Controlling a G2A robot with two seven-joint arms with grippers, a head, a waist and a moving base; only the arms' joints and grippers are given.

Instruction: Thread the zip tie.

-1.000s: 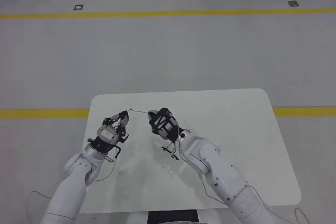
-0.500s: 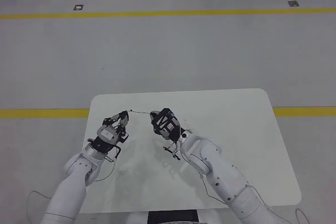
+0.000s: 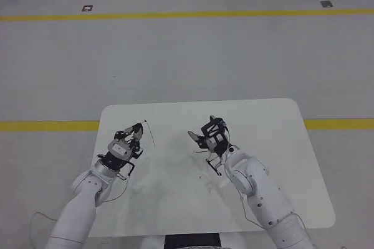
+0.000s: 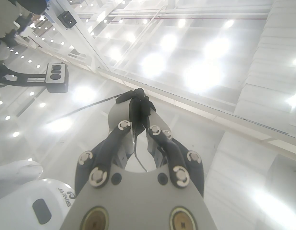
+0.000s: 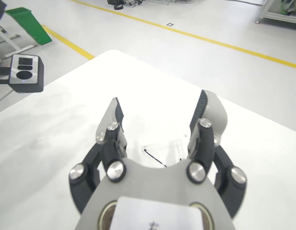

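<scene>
Over the left part of the counter (image 3: 268,124), our left end effector (image 3: 138,129) is clenched on the zip tie (image 3: 150,136), whose thin tail juts free beside it. Our right end effector (image 5: 160,104) hangs released and empty, well apart. We judge the threading done. We no longer need to catch that loose tail and steer it into the head.

Zip tie (image 4: 125,97) — middle hidden inside left end effector (image 4: 139,101) grip
</scene>
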